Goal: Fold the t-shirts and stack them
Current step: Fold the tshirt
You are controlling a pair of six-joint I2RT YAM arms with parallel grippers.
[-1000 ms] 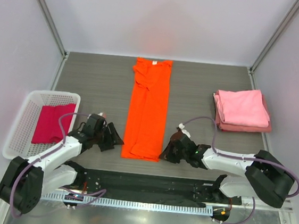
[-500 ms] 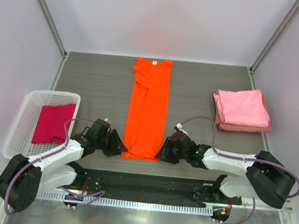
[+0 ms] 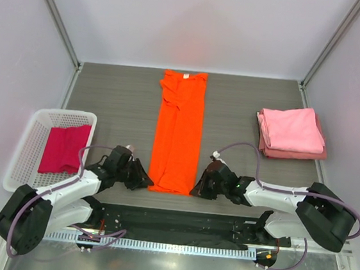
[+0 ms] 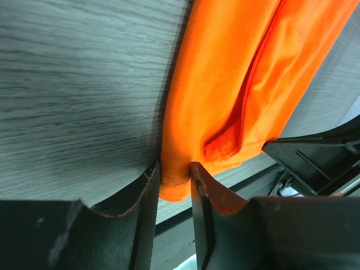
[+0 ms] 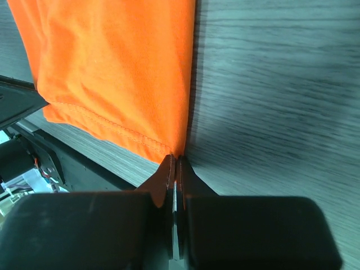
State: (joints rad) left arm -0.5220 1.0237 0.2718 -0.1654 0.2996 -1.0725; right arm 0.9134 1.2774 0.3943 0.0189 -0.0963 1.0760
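The bright orange t-shirt (image 3: 179, 132) lies folded into a long strip down the middle of the table. My left gripper (image 3: 144, 183) is at its near left corner. In the left wrist view the jaws (image 4: 174, 169) stand a narrow gap apart, with the bunched orange corner (image 4: 236, 73) filling that gap. My right gripper (image 3: 197, 188) is at the near right corner. In the right wrist view it (image 5: 176, 159) is shut, its tips pinching the hem corner of the orange cloth (image 5: 112, 62). Folded pink t-shirts (image 3: 291, 132) are stacked at the right. The magenta t-shirt (image 3: 66, 149) lies in the basket.
The white lattice basket (image 3: 40, 117) stands at the left edge. The black base rail (image 3: 171, 221) runs along the near edge just behind both grippers. Metal frame posts and white walls close the back and sides.
My left gripper has moved right to the shirt's near left corner and taken it between its jaws. My right gripper has shifted slightly at the near right corner.
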